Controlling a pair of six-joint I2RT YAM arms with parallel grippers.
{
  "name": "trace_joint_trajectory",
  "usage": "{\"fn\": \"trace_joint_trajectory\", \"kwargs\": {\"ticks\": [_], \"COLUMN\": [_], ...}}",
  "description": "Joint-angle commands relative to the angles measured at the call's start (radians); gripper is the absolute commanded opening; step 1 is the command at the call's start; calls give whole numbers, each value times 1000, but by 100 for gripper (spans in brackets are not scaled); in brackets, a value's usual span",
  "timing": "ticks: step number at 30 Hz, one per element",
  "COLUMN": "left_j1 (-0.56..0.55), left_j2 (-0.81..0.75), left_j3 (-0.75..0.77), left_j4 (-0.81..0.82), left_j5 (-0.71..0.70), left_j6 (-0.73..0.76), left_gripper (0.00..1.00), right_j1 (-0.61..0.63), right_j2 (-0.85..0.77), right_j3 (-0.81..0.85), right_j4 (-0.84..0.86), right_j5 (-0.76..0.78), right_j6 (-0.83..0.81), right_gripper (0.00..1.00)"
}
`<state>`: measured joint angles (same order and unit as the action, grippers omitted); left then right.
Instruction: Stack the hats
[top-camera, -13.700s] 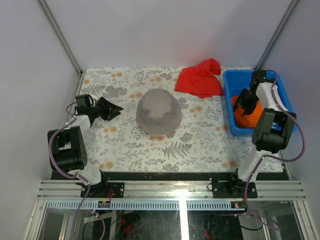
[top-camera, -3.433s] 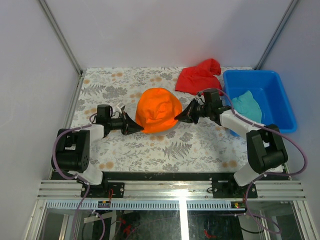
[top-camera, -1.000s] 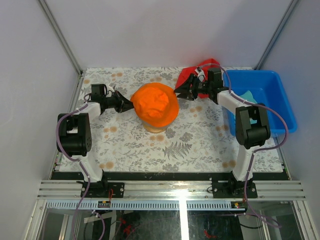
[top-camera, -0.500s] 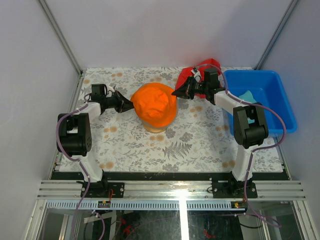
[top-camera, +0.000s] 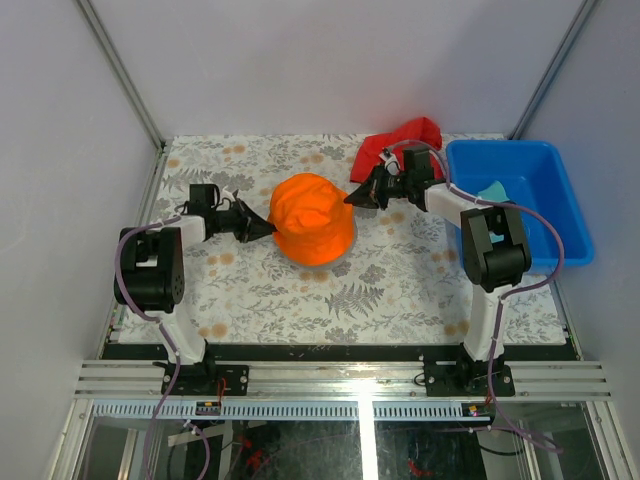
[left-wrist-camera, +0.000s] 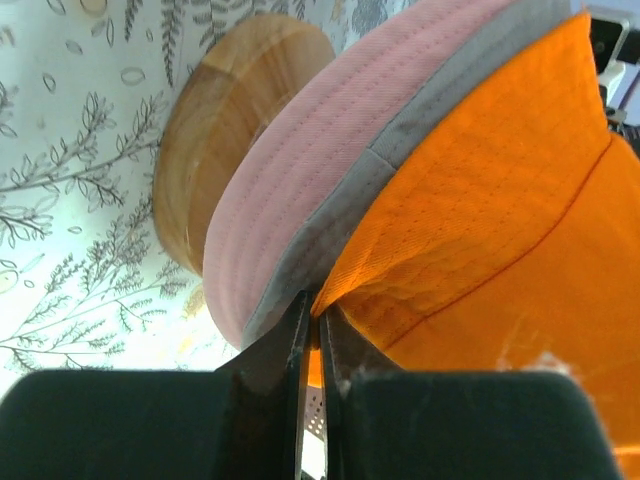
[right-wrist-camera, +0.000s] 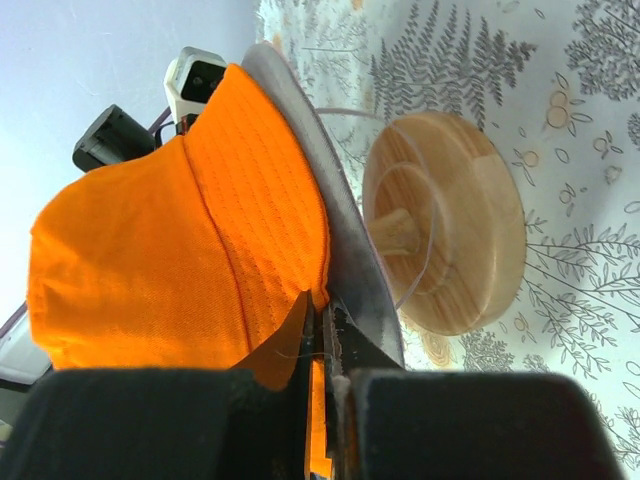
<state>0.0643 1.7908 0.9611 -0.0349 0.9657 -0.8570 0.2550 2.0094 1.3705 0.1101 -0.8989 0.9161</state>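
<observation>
Orange hat sitting over grey hat and pink hat on the wooden stand, mid-table. Left gripper and right gripper both pinching shut on its opposite brim edges. Fabric looking light, floppy; stitched brim hem likely giving the surest hold.

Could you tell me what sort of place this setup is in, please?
Probably a robotics lab test cell, not a home: a left arm and right arm mounted at an aluminium rail, plain walls boxing in the patterned table, and a blue bin at the side.
</observation>
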Motion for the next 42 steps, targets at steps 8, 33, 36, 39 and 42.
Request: {"fn": "trace_joint_trajectory", "kwargs": {"ticks": [8,33,36,39,42], "left_j1": [-5,-16,-16,-15,-15], "left_j2": [-11,-22,-22,-33,-65], "left_j3": [-82,-5,-4,-5,1], "left_j4": [-30,-68,-69,-69,-74], "left_j5": [-34,-24,-21,-19,-37], "left_j6": [58,75,75,73,65], "left_gripper": [0,5,7,14,21], "right_j1": [-6,-9,-12,-16,-16], "right_j2": [21,-155,-178,-217,-250], "right_j3": [-78,-251,-251,-215,-144], "right_j4": [-136,72,9,-137,-314], "right_j5": [87,-69,-53,20,103], "right_j6": [-159,17,-29,-135,-246], "right_gripper": [0,34,34,34,35]}}
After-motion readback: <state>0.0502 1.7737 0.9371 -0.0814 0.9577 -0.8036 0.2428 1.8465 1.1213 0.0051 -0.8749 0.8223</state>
